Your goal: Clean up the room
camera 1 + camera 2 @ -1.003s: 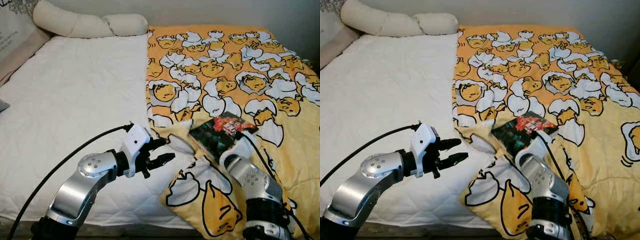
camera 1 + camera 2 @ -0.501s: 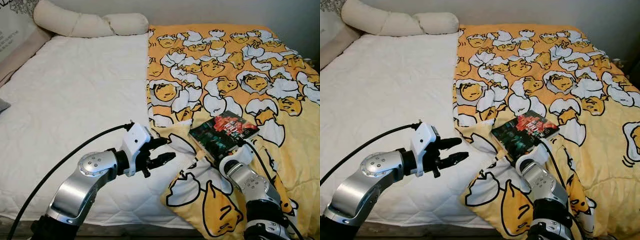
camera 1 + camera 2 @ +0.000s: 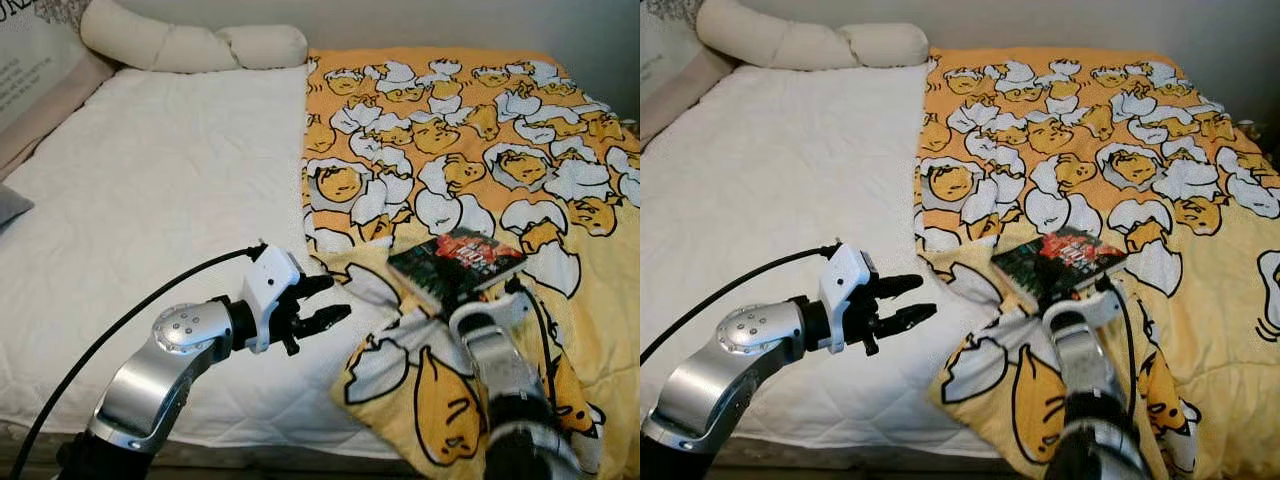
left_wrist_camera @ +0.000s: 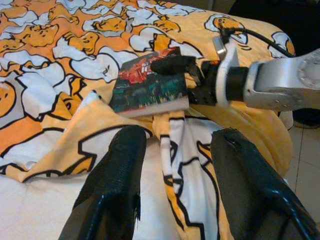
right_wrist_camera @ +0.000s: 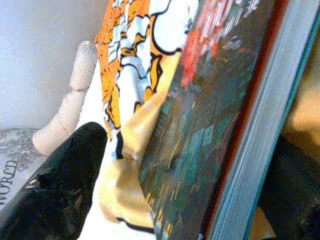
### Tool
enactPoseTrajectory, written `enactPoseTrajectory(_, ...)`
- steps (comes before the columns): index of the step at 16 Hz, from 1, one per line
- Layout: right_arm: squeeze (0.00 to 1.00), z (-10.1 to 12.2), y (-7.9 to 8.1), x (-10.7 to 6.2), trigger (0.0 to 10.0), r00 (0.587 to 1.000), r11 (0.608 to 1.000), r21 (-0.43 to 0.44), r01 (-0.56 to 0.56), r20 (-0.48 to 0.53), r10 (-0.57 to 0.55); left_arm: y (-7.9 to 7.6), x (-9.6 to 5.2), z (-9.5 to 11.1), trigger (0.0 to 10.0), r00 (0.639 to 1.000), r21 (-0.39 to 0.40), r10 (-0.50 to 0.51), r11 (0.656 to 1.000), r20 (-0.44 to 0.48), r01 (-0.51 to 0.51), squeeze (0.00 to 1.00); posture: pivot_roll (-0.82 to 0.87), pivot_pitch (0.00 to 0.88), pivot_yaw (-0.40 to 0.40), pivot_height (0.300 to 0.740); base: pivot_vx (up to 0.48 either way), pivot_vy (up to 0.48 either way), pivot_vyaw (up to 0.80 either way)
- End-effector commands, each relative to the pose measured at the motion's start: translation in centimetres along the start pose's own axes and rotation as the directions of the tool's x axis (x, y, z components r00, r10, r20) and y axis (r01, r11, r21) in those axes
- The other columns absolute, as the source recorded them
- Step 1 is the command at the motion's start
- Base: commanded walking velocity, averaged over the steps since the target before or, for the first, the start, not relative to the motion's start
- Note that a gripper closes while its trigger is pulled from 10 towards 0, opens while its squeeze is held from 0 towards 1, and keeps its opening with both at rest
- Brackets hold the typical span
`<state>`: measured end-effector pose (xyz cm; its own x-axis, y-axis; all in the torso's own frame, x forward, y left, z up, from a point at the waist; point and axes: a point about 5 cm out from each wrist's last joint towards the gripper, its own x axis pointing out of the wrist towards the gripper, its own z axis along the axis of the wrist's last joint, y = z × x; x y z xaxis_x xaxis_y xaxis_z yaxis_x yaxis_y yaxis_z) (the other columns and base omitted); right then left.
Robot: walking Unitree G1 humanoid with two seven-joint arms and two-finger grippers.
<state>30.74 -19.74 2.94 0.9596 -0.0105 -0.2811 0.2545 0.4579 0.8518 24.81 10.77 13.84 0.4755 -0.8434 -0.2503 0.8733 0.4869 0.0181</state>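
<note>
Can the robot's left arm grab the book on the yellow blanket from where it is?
Probably not without moving closer. The left gripper hovers open over the white mattress, apart from the book, with a rumpled blanket fold between. The right gripper is already at the book, with one finger above its cover.

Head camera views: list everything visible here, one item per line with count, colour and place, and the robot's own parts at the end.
Bed: one, white quilted cover, spanning the view.
Blanket: one, orange-yellow with white and yellow cartoon egg figures, over the robot's right half of the bed, near corner rumpled.
Book: one, dark cover with red and teal print, lying on the blanket near the bed's front edge.
Bolster pillow: one, cream, long, at the far end of the bed.
Left gripper: black fingers open, hovering above the white cover beside the blanket's edge.
Right gripper: black fingers on either side of the book's near edge.
</note>
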Motion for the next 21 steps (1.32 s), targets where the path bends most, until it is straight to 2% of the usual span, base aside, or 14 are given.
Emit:
enactPoseTrajectory(1, 0.0, 0.7, 0.5, 0.3, 10.0, 0.999, 1.0, -0.015, -0.022, 0.041, 0.022, 0.1, -0.3, 0.2, 10.0, 1.0, 0.011, 0.005, 1.0, -0.001, -0.005, 0.02, 0.09, 0.0, 0.033, 0.74, 0.0, 0.0, 0.0)
enactPoseTrajectory(3, 0.0, 1.2, 0.7, 0.6, 10.0, 0.997, 0.998, -0.06, -0.011, 0.082, 0.016, 0.1, -0.3, 0.3, 10.0, 1.0, 0.016, 0.006, 1.0, -0.001, -0.006, 0.02, 0.09, 0.0, 0.029, 0.74, 0.0, 0.0, 0.0)
enactPoseTrajectory(4, 0.0, 1.7, 0.7, 0.8, 10.0, 0.994, 0.995, -0.093, 0.028, 0.103, -0.018, 0.1, -0.3, 0.3, 10.0, 1.0, 0.017, 0.007, 1.0, -0.001, -0.007, 0.03, 0.09, 0.0, 0.026, 0.74, 0.0, 0.0, 0.0)
enactPoseTrajectory(6, 0.0, 1.9, 0.7, 0.9, 10.0, 0.993, 0.994, -0.098, 0.043, 0.111, -0.032, 0.1, -0.3, 0.3, 10.0, 1.0, 0.02, 0.006, 1.0, -0.004, -0.006, 0.03, 0.09, 0.0, 0.025, 0.74, 0.0, 0.0, 0.0)
enactPoseTrajectory(7, 0.0, 1.1, 1.5, 1.2, 10.0, 0.999, 0.971, -0.24, 0.009, 0.035, -0.001, -0.2, -0.4, 0.1, 10.0, 1.0, 0.025, -0.005, 1.0, -0.015, 0.005, 0.03, 0.09, 0.0, 0.016, 0.74, 0.0, 0.0, 0.0)
enactPoseTrajectory(9, 0.0, -0.8, 1.9, 1.1, 10.0, 0.998, 0.939, -0.343, -0.042, -0.065, 0.021, -0.4, -0.5, -0.1, 10.0, 1.0, 0.026, -0.007, 1.0, -0.02, 0.008, 0.03, 0.08, 0.0, 0.012, 0.74, 0.0, 0.0, 0.0)
enactPoseTrajectory(10, 0.0, -2.9, 1.9, 0.6, 10.0, 0.986, 0.903, -0.415, -0.109, -0.163, 0.044, -0.4, -0.5, -0.2, 10.0, 1.0, 0.028, -0.011, 1.0, -0.026, 0.012, 0.03, 0.08, 0.0, 0.01, 0.74, 0.0, 0.0, 0.0)
enactPoseTrajectory(12, 0.0, -3.6, 1.8, 0.2, 10.0, 0.978, 0.885, -0.442, -0.147, -0.201, 0.062, -0.4, -0.5, -0.2, 10.0, 0.999, 0.033, -0.015, 0.999, -0.031, 0.016, 0.02, 0.08, 0.0, 0.008, 0.74, 0.0, 0.0, 0.0)
enactPoseTrajectory(14, 0.0, -4.0, 0.9, -0.8, 10.0, 0.965, 0.835, -0.522, -0.174, -0.261, 0.038, -0.5, -0.4, -0.3, 10.0, 0.998, 0.04, -0.031, 0.999, -0.045, 0.033, 0.02, 0.08, 0.0, 0.005, 0.74, 0.0, 0.0, 0.0)
enactPoseTrajectory(18, 0.0, -2.2, 0.5, -2.3, 10.0, 0.965, 0.808, -0.554, -0.202, -0.255, 0.067, -0.5, -0.4, -0.3, 10.0, 0.998, 0.041, -0.038, 0.998, -0.048, 0.04, 0.02, 0.06, 0.0, 0.009, 0.74, 0.0, 0.0, 0.0)
enactPoseTrajectory(20, 0.0, 0.3, 0.8, -3.2, 10.0, 0.968, 0.796, -0.562, -0.224, -0.225, 0.113, -0.5, -0.3, -0.2, 10.0, 0.998, 0.042, -0.048, 0.998, -0.046, 0.05, 0.02, 0.06, 0.0, 0.013, 0.74, 0.0, 0.0, 0.0)
enactPoseTrajectory(21, 0.0, 0.8, 0.9, -3.5, 10.0, 0.967, 0.789, -0.569, -0.232, -0.226, 0.121, -0.5, -0.3, -0.2, 10.0, 0.998, 0.043, -0.051, 0.998, -0.046, 0.053, 0.02, 0.05, 0.0, 0.013, 0.74, 0.0, 0.0, 0.0)
